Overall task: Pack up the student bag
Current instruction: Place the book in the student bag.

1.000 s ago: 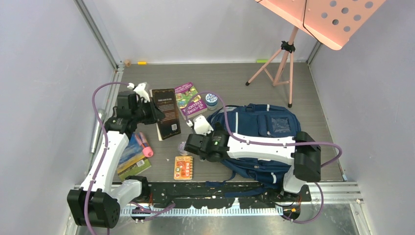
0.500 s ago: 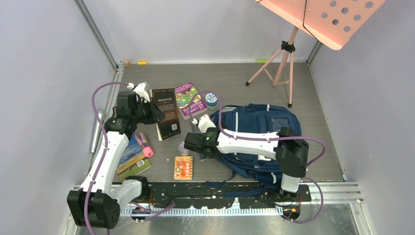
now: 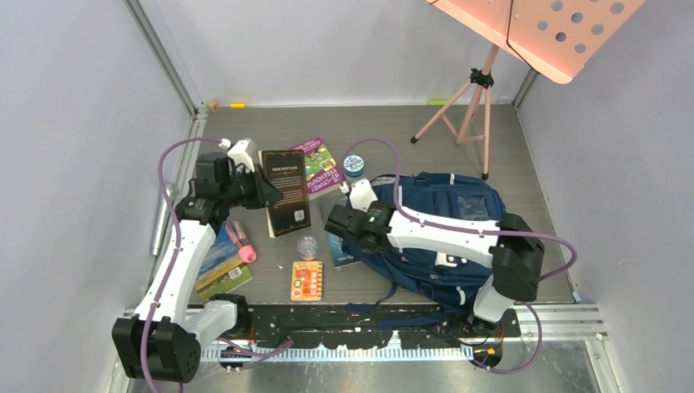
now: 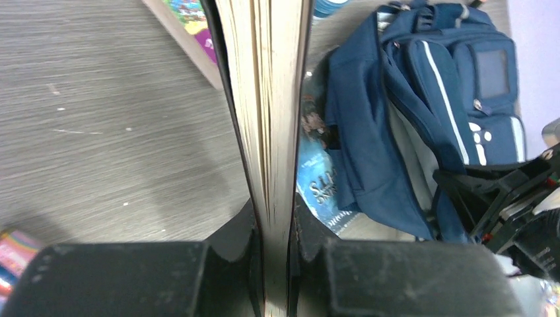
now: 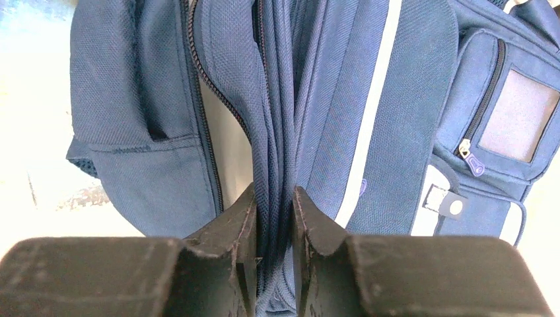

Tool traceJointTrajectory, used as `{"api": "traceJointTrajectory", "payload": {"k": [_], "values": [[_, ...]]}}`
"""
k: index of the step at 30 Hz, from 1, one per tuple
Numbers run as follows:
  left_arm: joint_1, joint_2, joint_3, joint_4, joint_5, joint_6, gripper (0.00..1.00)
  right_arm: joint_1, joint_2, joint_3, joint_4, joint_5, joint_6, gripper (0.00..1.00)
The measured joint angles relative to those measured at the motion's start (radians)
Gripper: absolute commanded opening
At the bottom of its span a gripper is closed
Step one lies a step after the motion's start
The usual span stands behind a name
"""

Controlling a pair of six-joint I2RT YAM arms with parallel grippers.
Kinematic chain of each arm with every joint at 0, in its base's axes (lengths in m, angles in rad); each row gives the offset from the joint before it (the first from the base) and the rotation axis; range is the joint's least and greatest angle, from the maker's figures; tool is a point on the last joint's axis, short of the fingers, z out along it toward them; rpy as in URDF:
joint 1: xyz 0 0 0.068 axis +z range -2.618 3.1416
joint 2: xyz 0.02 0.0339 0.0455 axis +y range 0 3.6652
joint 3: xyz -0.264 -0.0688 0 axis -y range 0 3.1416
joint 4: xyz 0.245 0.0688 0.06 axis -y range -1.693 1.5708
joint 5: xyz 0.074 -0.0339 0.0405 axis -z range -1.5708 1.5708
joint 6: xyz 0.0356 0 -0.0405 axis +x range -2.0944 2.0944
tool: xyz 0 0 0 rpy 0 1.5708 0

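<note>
The student bag (image 3: 446,217), navy with pale stripes, lies flat at centre right; its zip opening faces left (image 5: 218,119). My right gripper (image 3: 353,219) (image 5: 274,198) is shut on a fold of the bag's fabric at that left edge. A black book (image 3: 286,192) is lifted at its left side, and my left gripper (image 3: 252,187) (image 4: 276,221) is shut on its page edge (image 4: 267,99). A blue book (image 3: 337,246) (image 4: 320,191) lies partly under the bag's left flap.
A purple book (image 3: 315,164) and a blue-lidded jar (image 3: 353,166) lie behind the black book. An orange card (image 3: 307,280), a small clear round thing (image 3: 307,246), a colourful book (image 3: 219,264) and a pink marker (image 3: 242,242) lie near the front. A pink music stand (image 3: 470,98) stands at back right.
My right gripper has moved back and to the right onto the bag's left edge and shut on its fabric. The left gripper has carried the black book slightly right.
</note>
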Motion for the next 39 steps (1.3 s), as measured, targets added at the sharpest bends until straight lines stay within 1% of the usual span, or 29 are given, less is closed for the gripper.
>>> {"api": "traceJointTrajectory", "payload": {"k": [4, 7, 10, 13, 17, 20, 24, 27, 35, 39], "values": [[-0.035, 0.008, 0.004, 0.003, 0.071, -0.029, 0.00, -0.005, -0.104, -0.034, 0.020, -0.013, -0.006, 0.00], [-0.108, 0.014, 0.010, 0.039, 0.118, -0.098, 0.00, -0.005, -0.216, -0.082, 0.063, -0.015, -0.015, 0.00], [-0.189, 0.023, 0.010, 0.110, 0.155, -0.192, 0.00, -0.005, -0.341, -0.137, 0.111, -0.012, -0.024, 0.00], [-0.243, 0.040, 0.000, 0.190, 0.180, -0.287, 0.00, -0.005, -0.445, -0.191, 0.164, -0.005, -0.026, 0.01], [-0.291, 0.077, -0.066, 0.320, 0.182, -0.407, 0.00, -0.005, -0.562, -0.264, 0.243, 0.003, -0.031, 0.01], [-0.352, 0.136, -0.123, 0.413, 0.160, -0.498, 0.00, -0.005, -0.621, -0.306, 0.297, 0.009, -0.043, 0.01], [-0.461, 0.233, -0.142, 0.484, 0.119, -0.575, 0.00, -0.005, -0.652, -0.331, 0.349, 0.017, -0.061, 0.00], [-0.523, 0.302, -0.153, 0.572, 0.096, -0.639, 0.00, -0.005, -0.651, -0.331, 0.378, 0.022, -0.080, 0.00], [-0.598, 0.457, -0.160, 0.824, 0.022, -0.806, 0.00, -0.005, -0.621, -0.331, 0.430, 0.023, -0.105, 0.00], [-0.635, 0.557, -0.173, 0.981, -0.013, -0.897, 0.00, -0.005, -0.618, -0.331, 0.442, 0.029, -0.111, 0.00]]}}
